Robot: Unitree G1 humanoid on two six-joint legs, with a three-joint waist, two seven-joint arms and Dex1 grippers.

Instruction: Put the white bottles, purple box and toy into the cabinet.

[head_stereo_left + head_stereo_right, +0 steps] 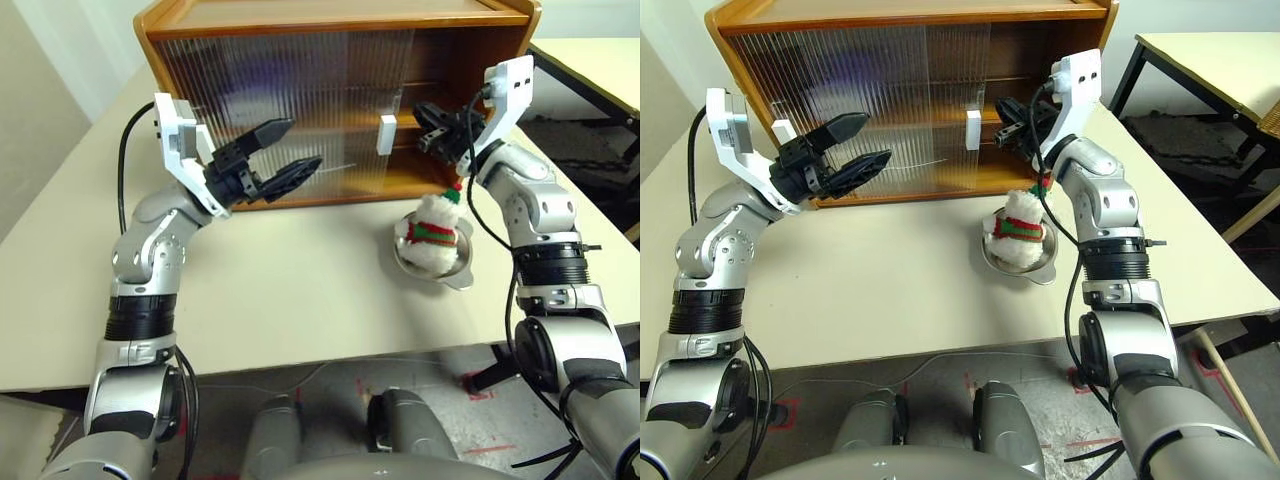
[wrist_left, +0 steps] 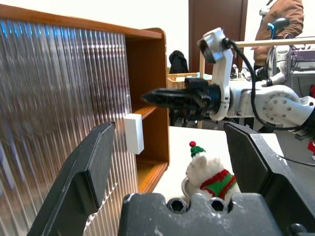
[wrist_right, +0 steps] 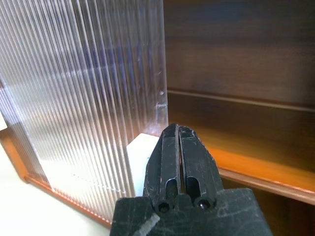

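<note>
**Robot's Right Claw Pinched Shut at Open Cabinet as Toy Sits in Bowl**

The cabinet (image 1: 340, 40) fills the upper centre of the head camera's frame, its ribbed translucent sliding doors (image 1: 270, 110) covering the left and middle while the right end stands open, showing the inner shelf (image 1: 405, 125). A white rectangular handle (image 1: 387, 134) marks the edge of the door beside that opening. The right gripper (image 1: 432, 128), at upper right of the frame, has its two black fingers pressed flat together with nothing between them, its tip just beside the handle at the mouth of the open section. The left gripper (image 1: 283, 150), at centre left, is spread wide and empty, held in front of the closed doors. The toy (image 1: 432, 228), a white plush in a red-and-green scarf and hat, sits upright in a steel bowl (image 1: 455, 272) on the pale table (image 1: 280, 290), in front of the cabinet's open end and below the right gripper.
</note>
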